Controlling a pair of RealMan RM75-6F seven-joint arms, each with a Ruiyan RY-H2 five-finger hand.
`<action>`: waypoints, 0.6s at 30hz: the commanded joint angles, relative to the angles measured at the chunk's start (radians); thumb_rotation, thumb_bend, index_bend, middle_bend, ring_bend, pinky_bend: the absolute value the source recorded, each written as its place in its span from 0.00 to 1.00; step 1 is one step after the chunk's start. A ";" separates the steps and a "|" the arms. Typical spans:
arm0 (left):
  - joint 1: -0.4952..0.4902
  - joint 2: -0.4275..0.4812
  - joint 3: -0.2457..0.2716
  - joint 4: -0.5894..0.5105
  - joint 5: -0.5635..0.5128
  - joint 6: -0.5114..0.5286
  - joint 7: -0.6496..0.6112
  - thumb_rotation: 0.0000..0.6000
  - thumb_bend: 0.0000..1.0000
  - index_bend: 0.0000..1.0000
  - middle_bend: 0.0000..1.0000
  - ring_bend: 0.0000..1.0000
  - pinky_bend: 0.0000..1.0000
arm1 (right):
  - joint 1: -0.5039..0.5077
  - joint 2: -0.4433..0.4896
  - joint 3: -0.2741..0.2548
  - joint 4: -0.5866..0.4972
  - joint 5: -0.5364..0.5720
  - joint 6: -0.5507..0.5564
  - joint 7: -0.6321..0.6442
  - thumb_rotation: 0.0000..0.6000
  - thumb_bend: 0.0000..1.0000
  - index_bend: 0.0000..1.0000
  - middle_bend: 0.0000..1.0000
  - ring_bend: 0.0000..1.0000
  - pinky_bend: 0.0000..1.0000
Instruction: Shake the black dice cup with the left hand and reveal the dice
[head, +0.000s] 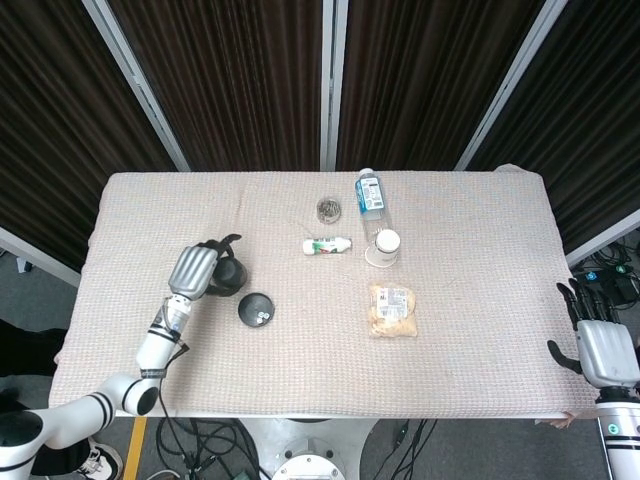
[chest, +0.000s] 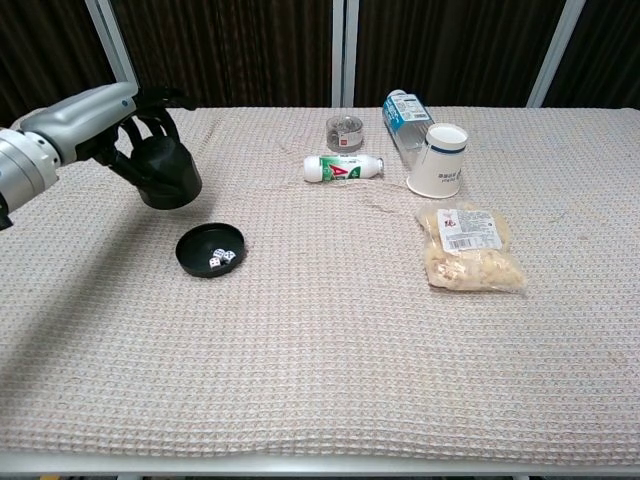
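From above, the right hand (head: 600, 345) shows at the table's far right edge, fingers apart, holding nothing; the chest camera misses it. That lower view shows white dice (chest: 221, 259) lying in the round black base (chest: 210, 249), mere specks from overhead. The left hand (chest: 105, 125) grips the black dice cup (chest: 165, 172), lifted clear, up and left of the base. Labels on the water bottle (chest: 401, 113), small white bottle (chest: 342, 167) and snack bag (chest: 467, 252) are too small to read.
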 joint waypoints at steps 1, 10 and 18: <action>-0.013 -0.054 -0.008 0.113 -0.034 -0.051 -0.041 1.00 0.01 0.17 0.37 0.28 0.39 | 0.001 0.000 0.000 -0.002 0.002 -0.001 -0.005 1.00 0.20 0.00 0.00 0.00 0.00; -0.004 -0.059 0.008 0.158 -0.008 -0.048 -0.133 1.00 0.00 0.15 0.20 0.13 0.26 | -0.002 0.005 0.003 -0.004 0.014 -0.002 -0.003 1.00 0.20 0.00 0.01 0.00 0.00; 0.045 0.153 0.036 -0.126 0.016 -0.019 -0.069 1.00 0.00 0.15 0.20 0.12 0.22 | -0.005 0.003 0.004 0.010 0.013 0.001 0.015 1.00 0.20 0.00 0.01 0.00 0.00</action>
